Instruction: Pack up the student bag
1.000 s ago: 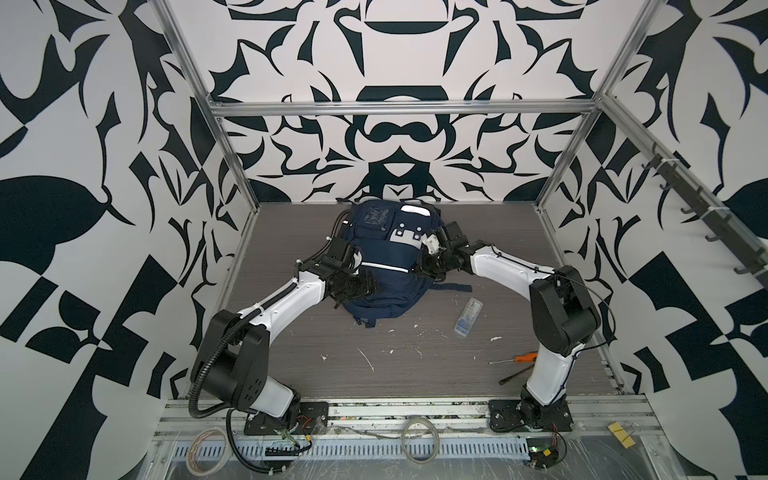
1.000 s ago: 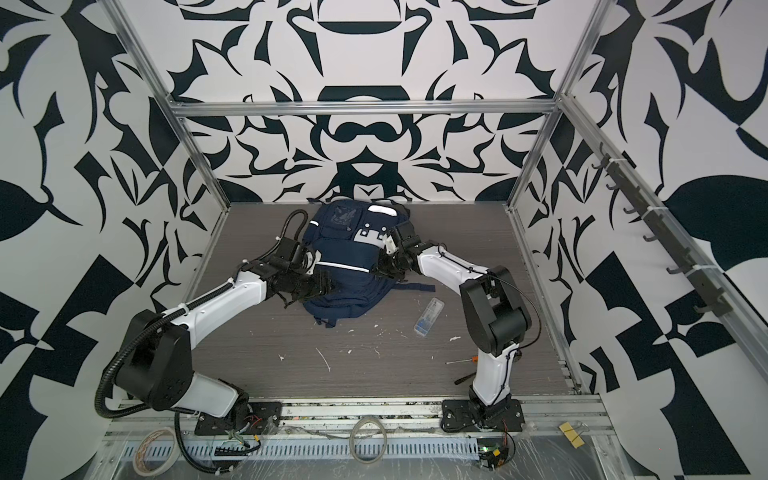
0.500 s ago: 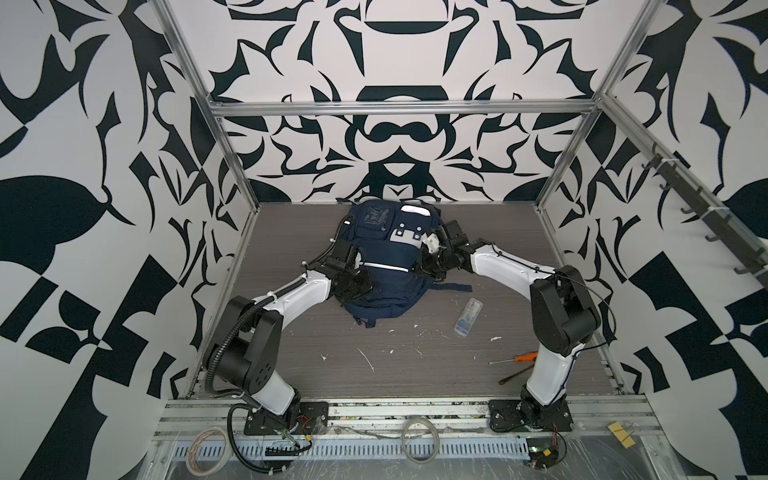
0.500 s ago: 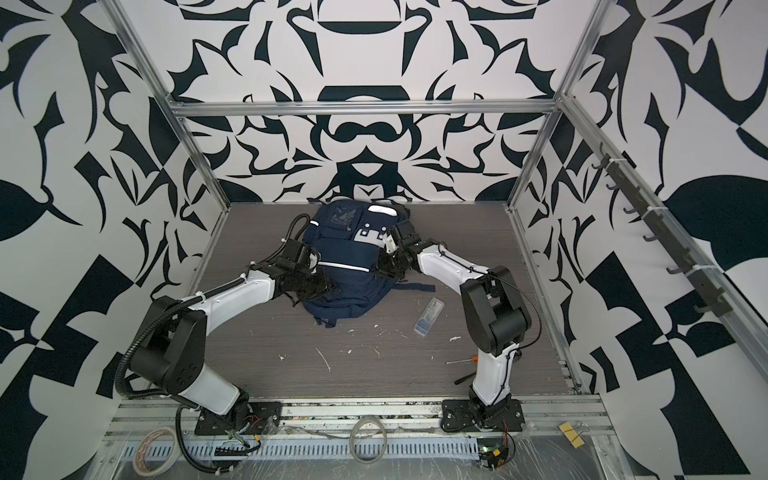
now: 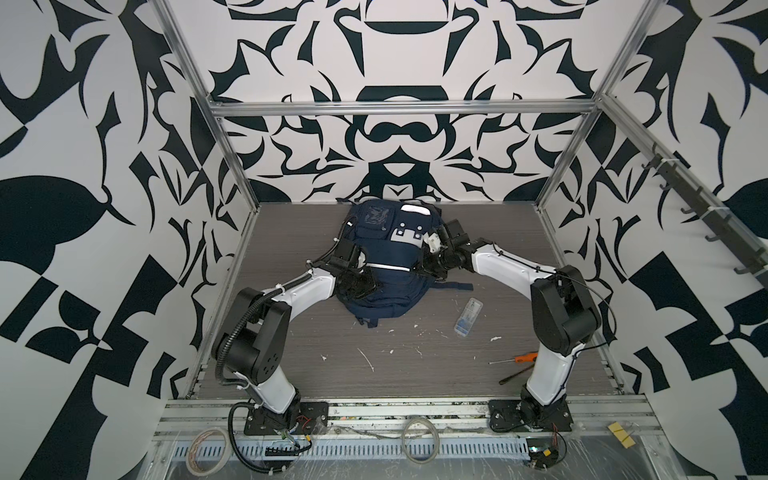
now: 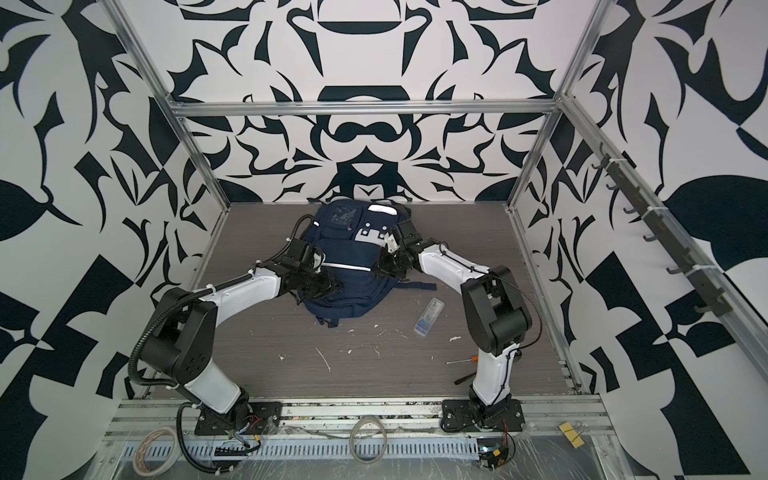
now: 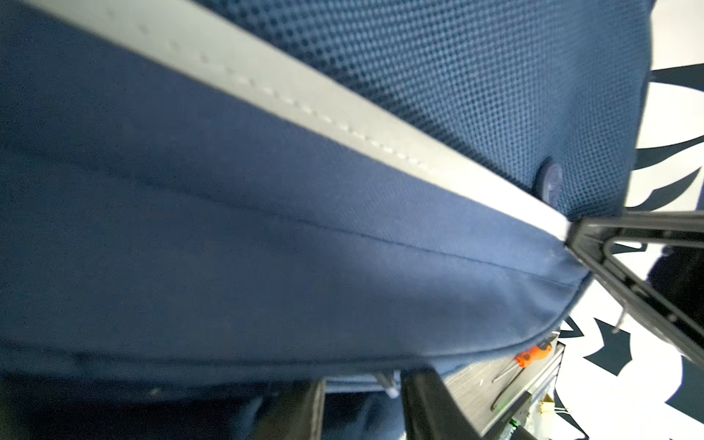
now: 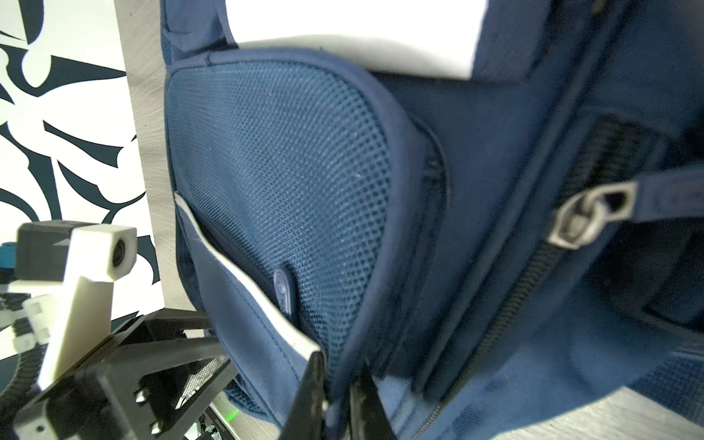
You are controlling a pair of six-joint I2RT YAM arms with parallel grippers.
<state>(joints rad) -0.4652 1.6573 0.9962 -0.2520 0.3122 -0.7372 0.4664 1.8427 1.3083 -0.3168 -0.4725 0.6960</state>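
**Item: backpack (image 5: 384,266).** Navy fabric with white stripes and a grey studded front patch. It lies on the table (image 5: 291,357), just past centre toward 12 o'clock, in both top views. Its top end points to 6 o'clock.

**Left gripper (image 5: 368,286).** At the bag's 8 o'clock flank. In the left wrist view its fingers (image 7: 426,404) stand apart at the bag's lower edge, below the white stripe (image 7: 304,106). It is open and holds nothing yet.

**Right gripper (image 5: 430,266).** At the bag's 3 o'clock flank. In the right wrist view the fingers (image 8: 312,388) are clenched on the bound seam beside the mesh side pocket (image 8: 282,190). A zip pull (image 8: 586,224) hangs close by. I cannot tell whether that zip is open.

**Loose items.**
- A clear plastic case (image 5: 468,316) lies on the table at the bag's 4 o'clock, near it but apart.
- An orange-handled screwdriver (image 5: 525,357) lies farther out on the same bearing, by the right arm's base.

**Step in hand (judged).** The bag is held only at the right flank, the left gripper open beside it, to place it or spread it for loading. With items left outside it, packing looks early.

**Next move calls for:**
- both arms moving together once the left has hold, so the limp fabric neither slips nor twists;
- turning the zip mouth to face upward;
- freeing one gripper to fetch the case while the other keeps the mouth open.
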